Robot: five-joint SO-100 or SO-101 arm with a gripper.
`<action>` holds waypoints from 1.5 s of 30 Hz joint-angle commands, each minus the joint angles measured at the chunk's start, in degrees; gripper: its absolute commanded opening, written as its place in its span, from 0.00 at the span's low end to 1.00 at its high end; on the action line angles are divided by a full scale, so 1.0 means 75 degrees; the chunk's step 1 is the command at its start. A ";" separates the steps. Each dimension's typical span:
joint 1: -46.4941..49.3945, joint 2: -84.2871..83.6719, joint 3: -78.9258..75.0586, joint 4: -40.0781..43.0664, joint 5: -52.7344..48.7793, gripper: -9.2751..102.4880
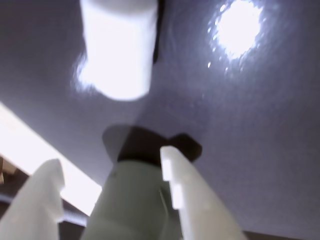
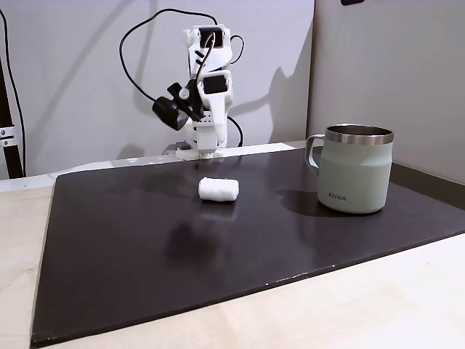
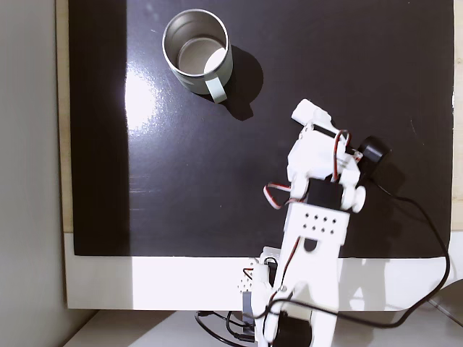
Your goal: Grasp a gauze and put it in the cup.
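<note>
The gauze is a small white roll lying on its side on the dark mat, a short way in front of the arm. In the wrist view the gauze is blurred and bright at the top, well ahead of my gripper. White fingers rise from the bottom edge around a pale part, and whether they meet is unclear. The gripper hangs over the mat, well forward of the arm's base. The sage-green cup stands upright at the right, handle to its left. From above, the cup looks empty.
The dark mat lies on a pale wooden table. A black wrist camera and loose cables hang off the arm. A wall stands close behind the arm. Lamp glare shines on the mat.
</note>
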 commanded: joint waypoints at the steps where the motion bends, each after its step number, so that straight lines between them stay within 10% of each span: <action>1: 0.0117 -0.0527 -0.0914 0.0281 0.0023 0.28; 36: 0.0516 -0.5449 -0.4617 0.1242 -0.0164 0.29; 45: 0.0598 -0.5473 -0.4629 0.1242 -0.0012 0.15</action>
